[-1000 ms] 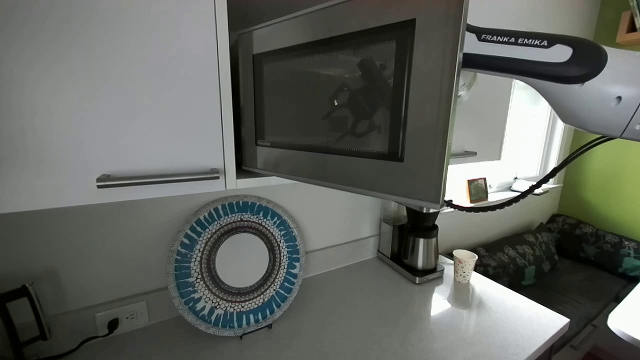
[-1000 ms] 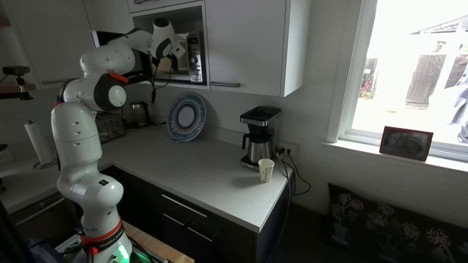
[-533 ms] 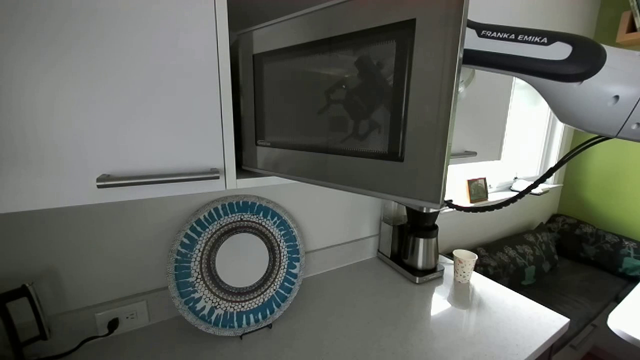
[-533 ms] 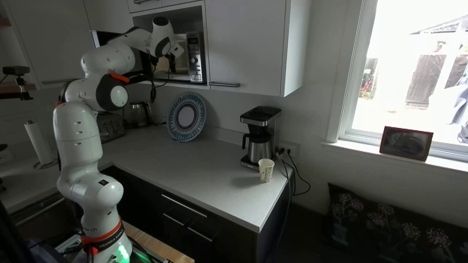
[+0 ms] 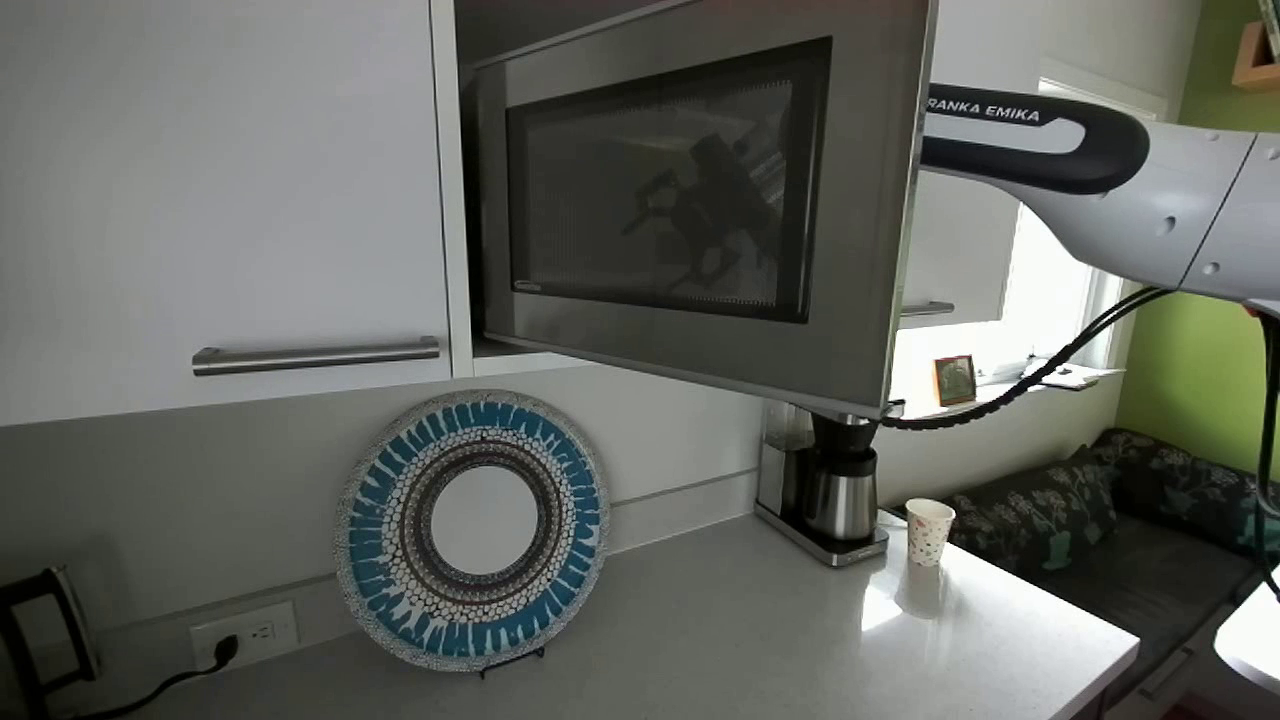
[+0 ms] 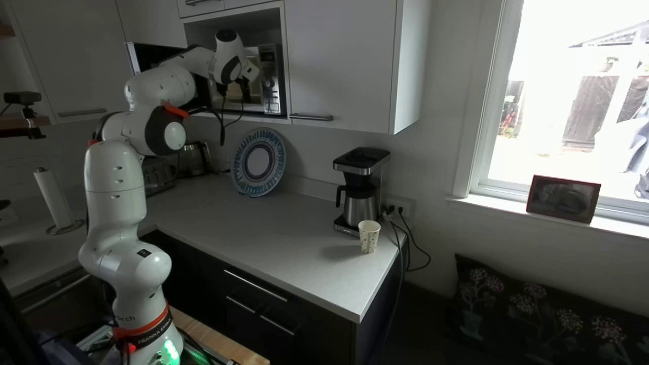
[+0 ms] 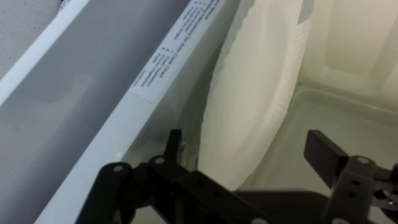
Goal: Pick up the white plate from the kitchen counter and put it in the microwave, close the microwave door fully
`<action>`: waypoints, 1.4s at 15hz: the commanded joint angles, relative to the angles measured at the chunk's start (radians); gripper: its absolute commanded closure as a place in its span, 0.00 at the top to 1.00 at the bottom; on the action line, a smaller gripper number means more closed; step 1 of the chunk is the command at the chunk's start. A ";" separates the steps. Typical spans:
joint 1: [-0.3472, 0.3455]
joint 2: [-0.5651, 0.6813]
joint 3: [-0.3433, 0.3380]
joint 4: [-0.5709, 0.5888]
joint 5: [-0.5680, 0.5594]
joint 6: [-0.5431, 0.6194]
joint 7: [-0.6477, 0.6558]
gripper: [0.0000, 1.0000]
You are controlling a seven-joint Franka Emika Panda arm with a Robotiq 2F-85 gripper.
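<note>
Gripper [image 7: 245, 138] is spread wide, nothing clamped: in the wrist view we've got one finger [image 7: 325, 155] toward 4 o'clock, the other toward 7. Our white plate [image 7: 248, 99] is inside the microwave [image 6: 270, 83], just off centre toward 2 o'clock in the wrist view, past the front lip [image 7: 133, 112] and showing through the gap between fingers. Too oblique for us to tell dead flat from slightly tilted; finger contact can't be confirmed either.

Changed in the last half second: arm [image 5: 1095, 215] dropped a little in both exterior views; in an exterior view its wrist [image 6: 228, 56] slid toward 3 o'clock. The microwave door [image 5: 690, 190] hasn't budged, swung well out from the microwave.

What it means: plate's off the kitchen counter [image 6: 274, 233], so we'd call pick and place near done. We read the shift as repositioning around the plate, either a nudge to seat it or the start of backing out; can't say which. Left for us: get the gripper clear without hooking the rim, go round to the outer face of the door, push it fully home. Main worry: near rim looks close to the lip, so check it won't foul the door.
</note>
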State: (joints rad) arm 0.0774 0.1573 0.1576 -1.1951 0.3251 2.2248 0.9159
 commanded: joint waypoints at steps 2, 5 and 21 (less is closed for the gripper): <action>0.016 0.033 0.001 0.055 -0.062 0.032 -0.018 1.00; 0.016 0.039 0.004 0.065 -0.055 0.011 -0.025 1.00; -0.034 -0.086 -0.022 0.053 0.027 -0.518 -0.049 1.00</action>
State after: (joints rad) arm 0.0544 0.1212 0.1455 -1.1236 0.3954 1.8091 0.9104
